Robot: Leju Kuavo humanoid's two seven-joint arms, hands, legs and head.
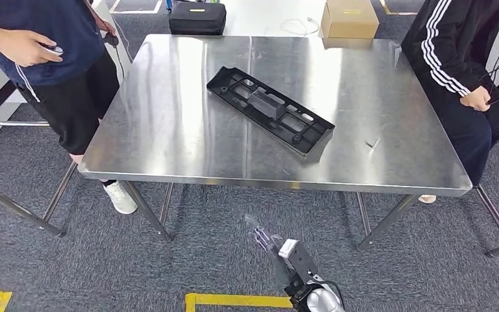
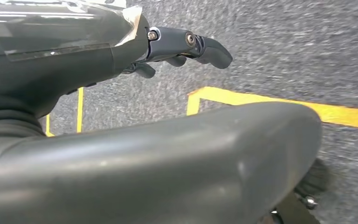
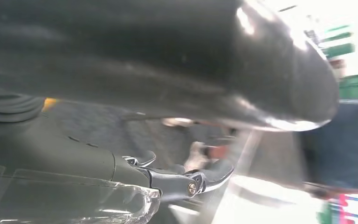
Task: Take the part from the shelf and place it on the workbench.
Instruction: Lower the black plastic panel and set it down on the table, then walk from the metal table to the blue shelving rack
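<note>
The black plastic part (image 1: 269, 109), a long flat frame with cut-outs, lies diagonally on the steel workbench (image 1: 169, 130), near its middle. My right hand (image 1: 269, 244) hangs low in front of the bench's near edge, over the carpet, fingers spread and holding nothing. In the right wrist view that hand (image 3: 186, 179) is empty too, with a blurred bench leg beyond it. My left hand (image 2: 177, 46) hangs over the grey carpet and yellow floor tape (image 2: 261, 100), fingers loosely extended with nothing in them.
A person in dark blue (image 1: 45, 58) stands at the bench's left side. A person in a black striped jacket (image 1: 461, 65) sits at its right. A black case (image 1: 197, 17) and a cardboard box (image 1: 349, 18) lie beyond the far edge. A small scrap (image 1: 372, 143) lies on the bench.
</note>
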